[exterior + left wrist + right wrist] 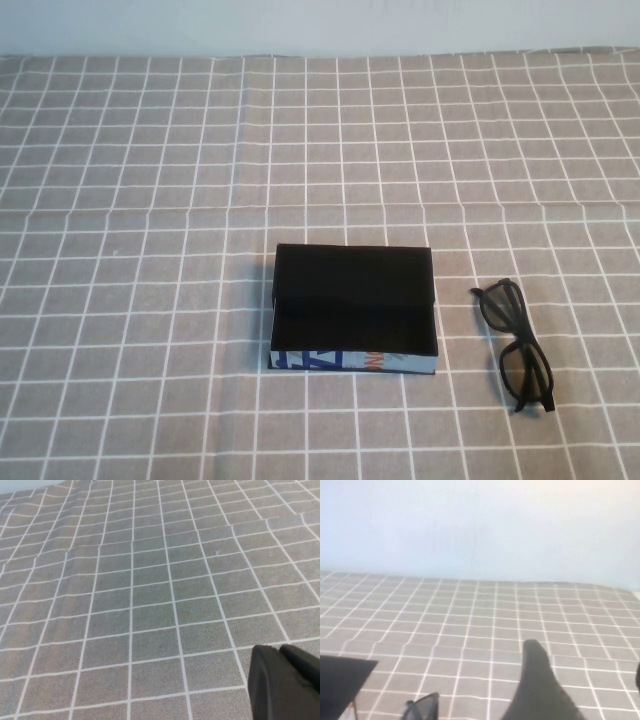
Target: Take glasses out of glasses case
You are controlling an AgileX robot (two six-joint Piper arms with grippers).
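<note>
Two task items on grey checked cloth (150, 150): glasses case (354, 308) open at centre, black inside, patterned front edge toward robot; glasses (516, 344) flat on cloth just beside case's right side, apart from it, folded. Left gripper (285, 682) over bare cloth, holding nothing, closed. Right gripper (585, 690) above cloth near case corner and glasses, fingers spread, empty.

Checked tablecloth (150, 200), glasses case (353, 305), glasses (517, 343)
</note>
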